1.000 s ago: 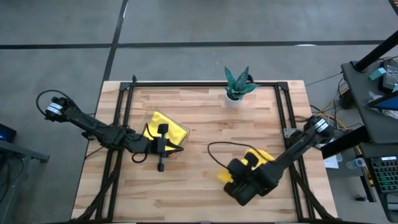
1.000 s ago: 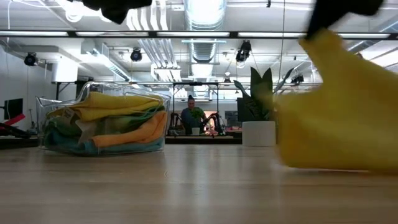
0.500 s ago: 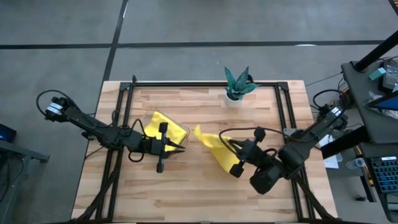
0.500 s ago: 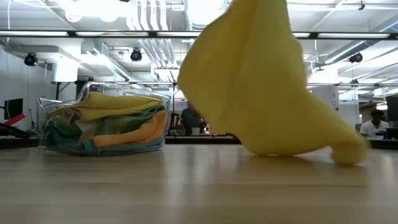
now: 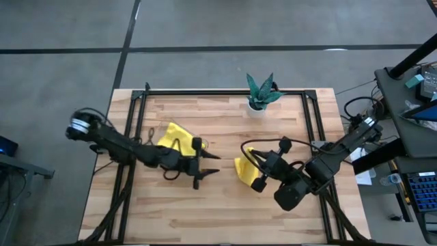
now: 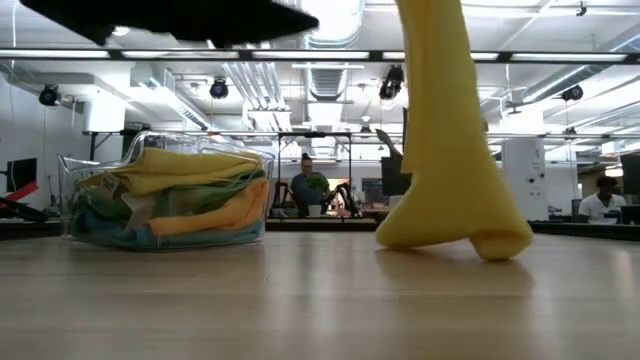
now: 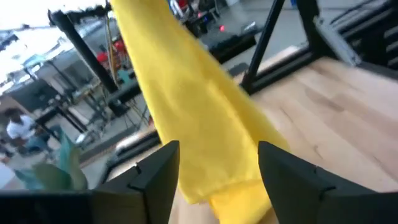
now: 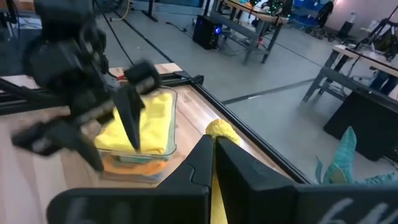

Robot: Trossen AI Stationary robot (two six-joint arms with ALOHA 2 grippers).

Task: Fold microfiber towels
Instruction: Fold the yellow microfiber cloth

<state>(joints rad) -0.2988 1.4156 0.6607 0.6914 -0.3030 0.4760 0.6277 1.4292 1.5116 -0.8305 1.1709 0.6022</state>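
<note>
A yellow microfiber towel (image 5: 244, 168) hangs in a narrow bunch at the table's middle, with my right gripper (image 5: 255, 172) shut on its top. Its lower end (image 6: 470, 236) rests on the wood. My left gripper (image 5: 213, 164) stands open just left of it, pointing level at it; in the left wrist view the towel (image 7: 199, 118) shows ahead between the two fingers, and I see no touch. Behind my left arm a clear tray (image 6: 190, 137) holds several folded towels (image 6: 170, 195), yellow on top. My right gripper pinches the yellow towel's top between its two shut fingers, and a small yellow bulge (image 8: 220, 129) sticks out past the fingertips. The fingers come from the table's right, slanting slightly down. The towel hangs slack below them (image 6: 445, 120), with its lower end on the table.
A small teal-leaved plant in a white pot (image 5: 261, 92) stands at the far edge. Black frame rails (image 5: 311, 119) run along the table's left and right sides. Bare wood lies toward the near edge (image 5: 218, 212). A person (image 6: 310, 186) sits in the room beyond.
My right gripper has risen from near the front edge and turned. It lifted the bunched yellow towel, which swung out toward the left and now hangs narrow with its end on the table. My left gripper has moved from the tray rightward toward the towel and opened.
</note>
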